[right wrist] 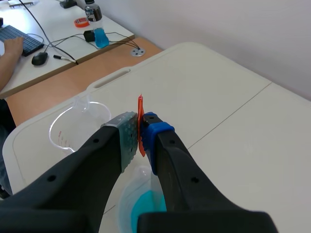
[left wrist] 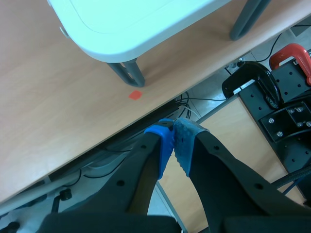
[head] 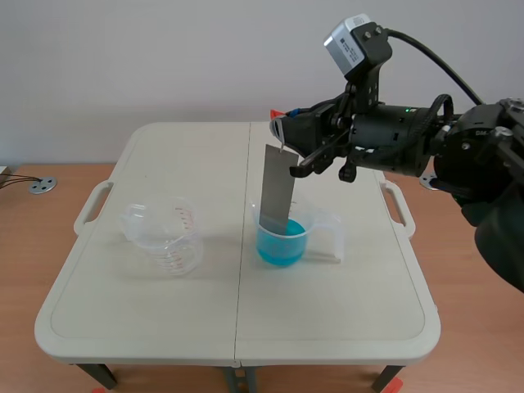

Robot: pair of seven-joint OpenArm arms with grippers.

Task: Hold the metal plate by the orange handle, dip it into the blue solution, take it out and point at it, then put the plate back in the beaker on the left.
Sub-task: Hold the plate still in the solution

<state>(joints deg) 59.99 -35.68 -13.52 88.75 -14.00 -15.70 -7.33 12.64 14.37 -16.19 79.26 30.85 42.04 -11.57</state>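
Observation:
A grey metal plate (head: 277, 192) hangs upright with its lower end inside the beaker of blue solution (head: 282, 239) right of the table's middle. My right gripper (head: 282, 125) is shut on the plate's orange handle (right wrist: 141, 127), which shows as a thin orange strip pinched between the pads. The beaker of blue solution (right wrist: 142, 211) lies directly under that gripper. An empty clear beaker (head: 163, 235) stands on the table's left half and also shows beyond the right fingers as the clear beaker (right wrist: 80, 125). My left gripper (left wrist: 172, 145) is shut on nothing, off the table, over the floor.
The white folding table (head: 147, 319) has a centre seam and side handles. A table leg (left wrist: 127, 73) and an orange mark on the wooden desk top lie ahead of the left gripper. A side desk (right wrist: 53, 34) with a keyboard, a mouse and a person's hand stands beyond the table.

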